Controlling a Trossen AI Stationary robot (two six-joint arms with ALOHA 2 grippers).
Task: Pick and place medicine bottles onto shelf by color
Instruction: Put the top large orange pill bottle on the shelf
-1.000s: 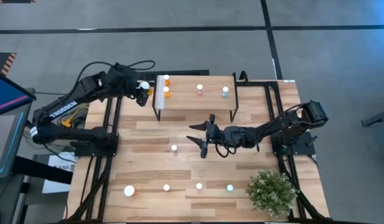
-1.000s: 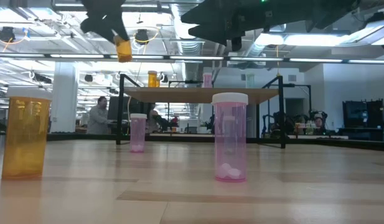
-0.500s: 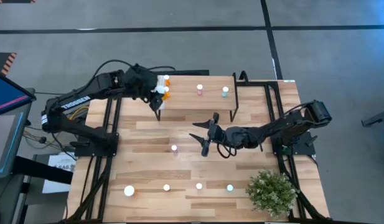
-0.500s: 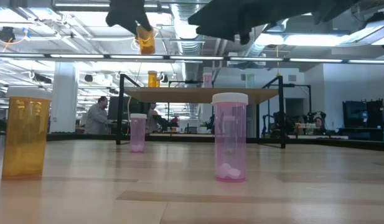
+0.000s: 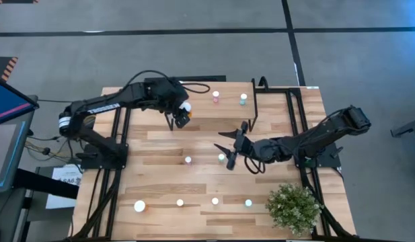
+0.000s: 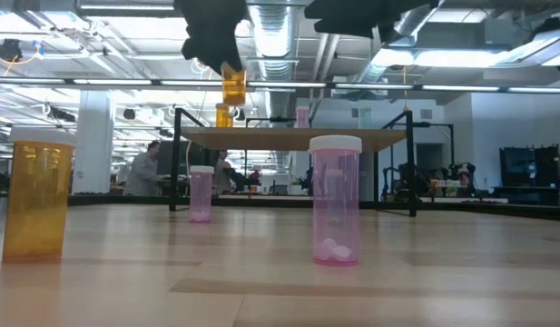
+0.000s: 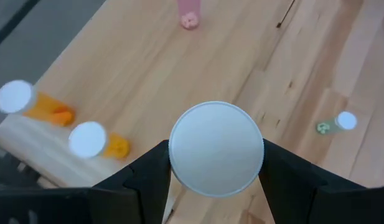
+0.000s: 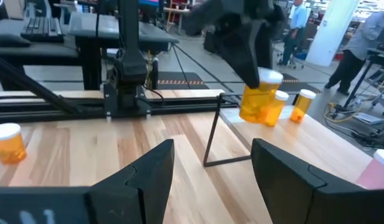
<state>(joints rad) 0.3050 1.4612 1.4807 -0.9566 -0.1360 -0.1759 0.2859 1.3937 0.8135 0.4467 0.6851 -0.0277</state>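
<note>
Left jaws (image 5: 183, 113) clamped on one orange bottle (image 6: 233, 84) above the shelf (image 5: 229, 102), right jaws (image 5: 232, 149) open and empty

A green potted plant (image 5: 292, 206) stands at the desk's (image 5: 160, 181) near right corner. People (image 6: 144, 170) stand in the room far behind.

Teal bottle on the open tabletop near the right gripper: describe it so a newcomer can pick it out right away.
Start at the shelf at the far side of the table. Come toward the near edge to the right gripper, which hangs open over the middle. The teal bottle stands by its fingertips, the only teal one mid-table; the pink bottle stands to its left, another teal bottle sits in the near row.
</note>
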